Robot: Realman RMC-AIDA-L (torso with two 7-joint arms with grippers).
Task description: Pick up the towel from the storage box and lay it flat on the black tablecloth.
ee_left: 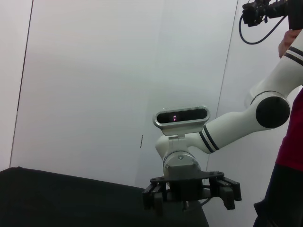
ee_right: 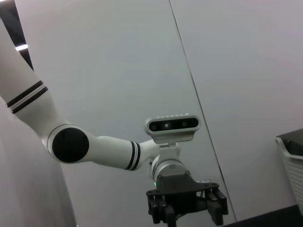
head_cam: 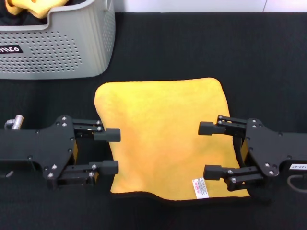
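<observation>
Now the towel lies spread flat on the black tablecloth, yellow-orange face up, its thin black edging showing along the near edge and its white label near the near right corner. Behind the towel and to its left stands the storage box, apart from the towel, with a second bunched yellow cloth inside. The left gripper sits at the towel's left edge, fingers spread and holding nothing, tips over the cloth. The right gripper faces it from the towel's right side, likewise spread wide and empty. Each wrist view shows the opposite gripper, jaws apart.
</observation>
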